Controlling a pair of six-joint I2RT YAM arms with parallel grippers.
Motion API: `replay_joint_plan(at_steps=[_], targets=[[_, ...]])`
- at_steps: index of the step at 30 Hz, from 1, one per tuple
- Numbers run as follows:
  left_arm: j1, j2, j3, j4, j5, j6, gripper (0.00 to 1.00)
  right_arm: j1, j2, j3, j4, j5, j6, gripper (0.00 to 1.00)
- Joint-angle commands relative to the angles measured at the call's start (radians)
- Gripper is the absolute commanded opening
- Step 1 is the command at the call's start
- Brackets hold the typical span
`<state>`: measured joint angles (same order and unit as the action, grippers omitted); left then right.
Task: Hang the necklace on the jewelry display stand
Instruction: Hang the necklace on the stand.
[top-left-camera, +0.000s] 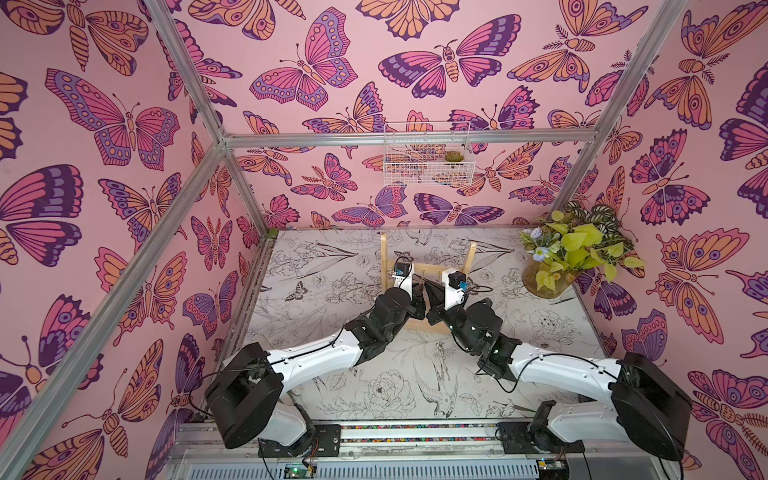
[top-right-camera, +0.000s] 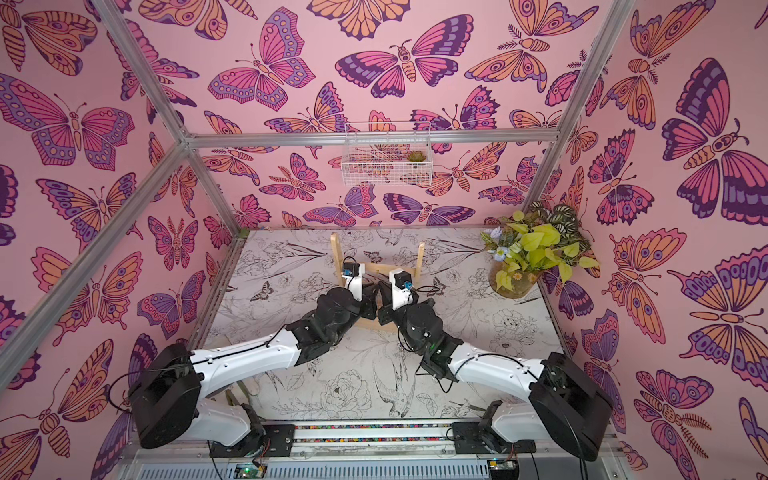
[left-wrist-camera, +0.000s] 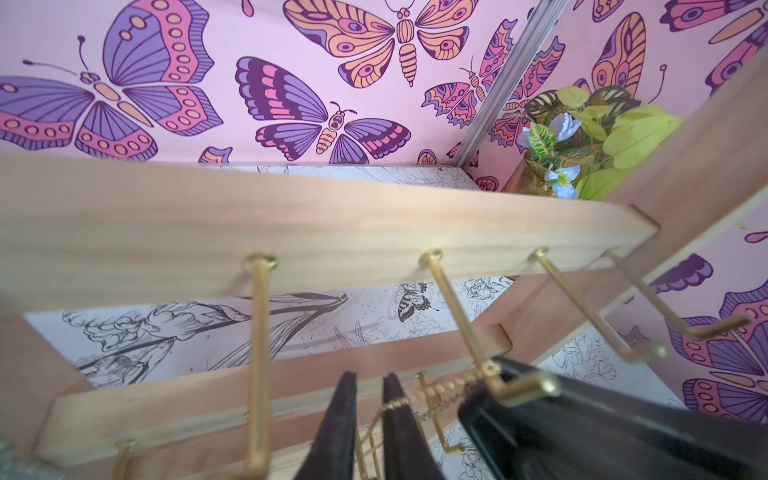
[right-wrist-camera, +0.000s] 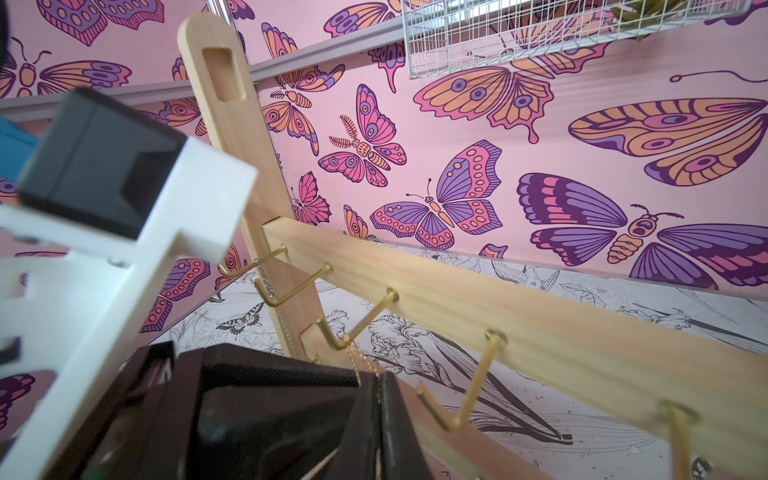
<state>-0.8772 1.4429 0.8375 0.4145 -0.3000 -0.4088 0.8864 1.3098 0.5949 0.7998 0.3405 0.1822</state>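
Observation:
The jewelry display stand (top-left-camera: 385, 257) is pale wood and stands at the back middle of the table in both top views (top-right-camera: 336, 253). Both arms reach in and meet at its front. In the left wrist view my left gripper (left-wrist-camera: 370, 376) sits just below a crossbar (left-wrist-camera: 291, 216). A narrow gap shows between its jaws. The necklace (left-wrist-camera: 400, 401), a fine gold chain, lies across one fingertip and runs over to my right gripper by a gold hook (left-wrist-camera: 490, 368). In the right wrist view the necklace (right-wrist-camera: 356, 360) drops from a hook (right-wrist-camera: 338, 338) into my right gripper (right-wrist-camera: 379, 376), which is shut on it.
A white wire basket (top-left-camera: 428, 164) hangs on the back wall above the stand. A vase of yellow-green leaves and flowers (top-left-camera: 577, 249) fills the back right corner. The table (top-left-camera: 316, 270) has a floral sketch print. Metal frame posts (top-left-camera: 245, 187) line the corners.

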Motion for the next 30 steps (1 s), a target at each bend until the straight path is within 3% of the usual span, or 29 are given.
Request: replay_joint_plan(at_steps=[1,8,22,30], targets=[[0.004,-0.018,-0.037,0.035,0.022,-0.008,0.07,0.009,-0.014,0.004,0.007,0.014,-0.005,0.08],[0.004,-0.128,-0.065,-0.022,0.048,-0.036,0.0,0.007,-0.018,0.003,0.002,0.031,-0.009,0.08],[0.004,-0.204,-0.07,-0.134,0.047,-0.074,0.0,0.007,-0.021,0.012,-0.017,0.03,-0.019,0.07],[0.004,-0.227,-0.025,-0.197,0.154,-0.084,0.0,0.006,-0.044,0.009,-0.072,0.003,-0.028,0.11]])
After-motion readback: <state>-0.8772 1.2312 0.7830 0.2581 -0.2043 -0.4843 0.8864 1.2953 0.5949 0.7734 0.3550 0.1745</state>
